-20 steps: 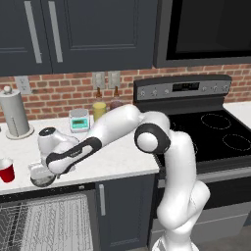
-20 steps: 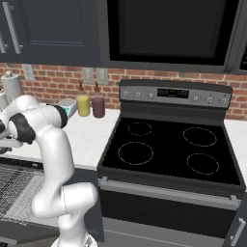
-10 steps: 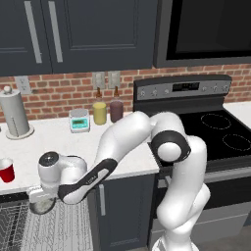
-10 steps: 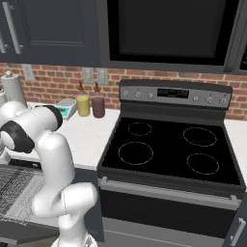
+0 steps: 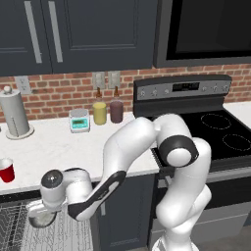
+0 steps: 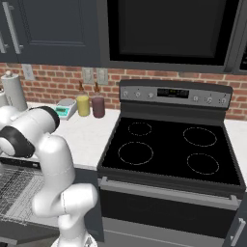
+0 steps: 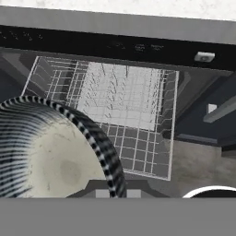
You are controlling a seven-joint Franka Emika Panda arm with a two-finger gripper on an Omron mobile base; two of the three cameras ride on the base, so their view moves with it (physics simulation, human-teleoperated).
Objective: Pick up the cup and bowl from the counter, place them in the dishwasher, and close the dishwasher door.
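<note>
Grey metallic shallow bowl [image 5: 41, 219] gripped in closed gripper [image 5: 37, 212] over dishwasher's wire rack [image 7: 120, 103]; next, lower and release.

Grey metallic bowl [image 5: 41, 218] is hanging low in front of the counter's [image 5: 54, 149] edge, tilted, over the dishwasher's [image 5: 29, 230] pulled-out wire rack – in the hand view the bowl [image 7: 46, 156] is filling the lower left, pale inside, striped reflective rim. Red cup [image 5: 6, 170] is standing upright on the white marbled counter near its front edge, white rim up, well left of the bowl. Dishwasher is standing open – grey-white wire rack [image 7: 120, 110] is showing tines, empty under the bowl; black top strip [image 7: 115, 44] is running above it. Dishwasher door itself is hard to make out.
</note>
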